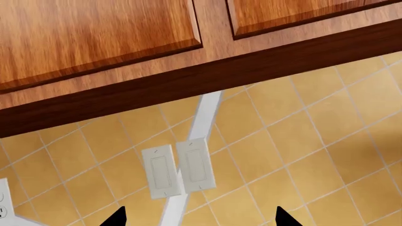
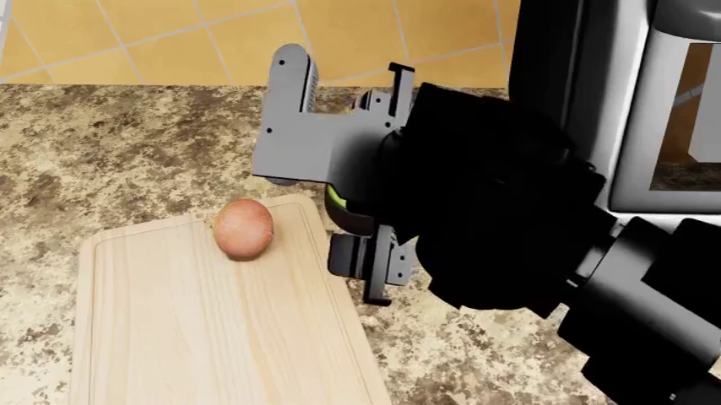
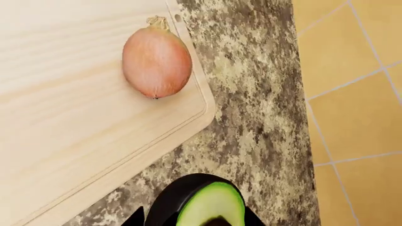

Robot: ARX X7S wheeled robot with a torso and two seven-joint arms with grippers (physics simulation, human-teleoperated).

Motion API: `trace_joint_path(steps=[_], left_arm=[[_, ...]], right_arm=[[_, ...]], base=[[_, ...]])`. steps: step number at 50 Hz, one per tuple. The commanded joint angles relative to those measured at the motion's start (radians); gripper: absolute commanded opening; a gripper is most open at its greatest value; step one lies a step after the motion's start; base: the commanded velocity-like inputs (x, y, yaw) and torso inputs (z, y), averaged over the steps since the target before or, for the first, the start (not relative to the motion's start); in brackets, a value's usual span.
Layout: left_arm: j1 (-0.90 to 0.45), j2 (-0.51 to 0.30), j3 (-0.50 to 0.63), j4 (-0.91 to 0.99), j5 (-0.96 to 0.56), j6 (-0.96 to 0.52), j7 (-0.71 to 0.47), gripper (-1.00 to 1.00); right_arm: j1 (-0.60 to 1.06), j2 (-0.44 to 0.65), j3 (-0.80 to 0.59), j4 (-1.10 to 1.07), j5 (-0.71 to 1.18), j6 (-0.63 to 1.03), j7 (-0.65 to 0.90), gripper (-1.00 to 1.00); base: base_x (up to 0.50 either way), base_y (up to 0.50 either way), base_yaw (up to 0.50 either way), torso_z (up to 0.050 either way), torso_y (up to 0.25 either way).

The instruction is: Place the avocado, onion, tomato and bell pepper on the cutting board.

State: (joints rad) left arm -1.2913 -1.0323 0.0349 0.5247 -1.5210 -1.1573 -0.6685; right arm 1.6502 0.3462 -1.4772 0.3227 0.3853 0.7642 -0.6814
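The onion (image 2: 242,228) (image 3: 157,56) lies on the cutting board (image 2: 203,337) (image 3: 56,117), near its far right corner. My right gripper (image 3: 194,213) is shut on the avocado (image 3: 210,207), cut face showing, above the granite just past that corner of the board. In the head view only a green sliver of the avocado (image 2: 333,200) shows under the grey wrist. My left gripper (image 1: 199,216) is open and empty, raised toward the tiled wall; it does not show in the head view. The tomato and the bell pepper are out of view.
A speckled granite counter (image 2: 124,143) runs back to a yellow tiled wall (image 2: 169,34). A steel appliance (image 2: 631,110) stands at the right. The left wrist view shows wooden cabinets (image 1: 94,37) and two wall switches (image 1: 179,169). My dark right arm (image 2: 507,219) hides the counter's middle.
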Motion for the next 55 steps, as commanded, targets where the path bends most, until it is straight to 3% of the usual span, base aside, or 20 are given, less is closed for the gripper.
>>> trace_joint_path(steps=[1, 32, 48, 55], left_arm=[[-0.015, -0.002, 0.005, -0.003, -0.005, 0.000, -0.002, 1.00], [0.027, -0.033, -0.024, 0.009, -0.019, 0.021, -0.003, 1.00], [0.019, -0.029, -0.015, 0.005, -0.014, 0.027, 0.001, 1.00], [0.010, -0.036, -0.016, 0.001, -0.019, 0.027, 0.000, 1.00]], right_arm=[[0.023, 0.003, 0.017, -0.123, 0.006, 0.017, -0.009, -1.00], [-0.031, -0.136, 0.019, 0.016, 0.002, -0.067, -0.018, -1.00], [0.026, -0.164, 0.065, -0.167, 0.063, 0.006, -0.025, -1.00], [0.042, -0.201, 0.079, -0.143, 0.063, -0.014, -0.033, -1.00]], base=[[0.00, 0.00, 0.00, 0.000, 0.000], [0.00, 0.00, 0.00, 0.000, 0.000], [0.00, 0.00, 0.00, 0.000, 0.000], [0.00, 0.00, 0.00, 0.000, 0.000]])
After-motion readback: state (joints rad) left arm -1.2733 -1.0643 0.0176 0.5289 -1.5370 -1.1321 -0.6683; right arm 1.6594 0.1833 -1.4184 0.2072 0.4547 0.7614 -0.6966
